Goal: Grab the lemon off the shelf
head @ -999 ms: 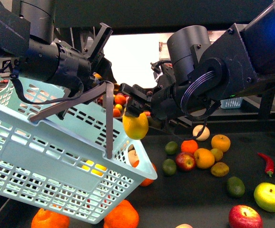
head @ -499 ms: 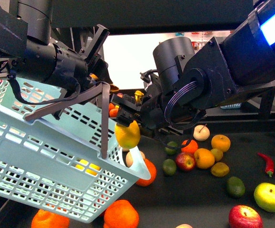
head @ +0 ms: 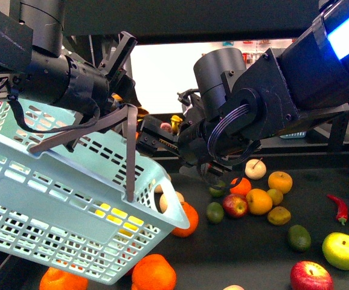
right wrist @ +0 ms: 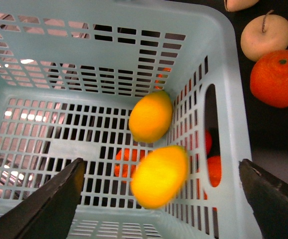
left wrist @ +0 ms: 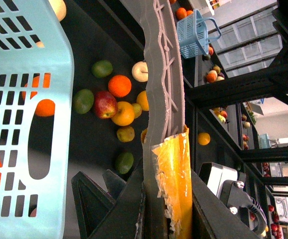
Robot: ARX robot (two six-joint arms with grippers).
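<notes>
My left gripper (head: 105, 90) is shut on the grey basket handle (left wrist: 163, 74) and holds a pale blue slotted basket (head: 48, 199) tilted above the shelf's black deck (head: 253, 254). The right gripper (right wrist: 161, 167) hangs open over the basket's mouth, jaws wide apart. Below it a yellow lemon (right wrist: 160, 175) shows blurred inside the basket, touching neither finger. A second lemon (right wrist: 150, 116) lies on the basket floor beside it. From the front the lemons show only as yellow patches (head: 117, 214) through the slots, and the right gripper (head: 153, 138) sits just above the basket's rim.
Loose fruit covers the deck to the right: oranges (head: 280, 181), a red apple (head: 235, 205), limes (head: 299, 237), a green apple (head: 342, 250), a red chili (head: 339, 207). Mandarins (head: 154, 273) lie under the basket. A small blue basket (left wrist: 196, 32) stands on a far rack.
The lemon held in the right gripper a second ago has left it and dropped into the basket. The right gripper moved left over the rim and opened.
</notes>
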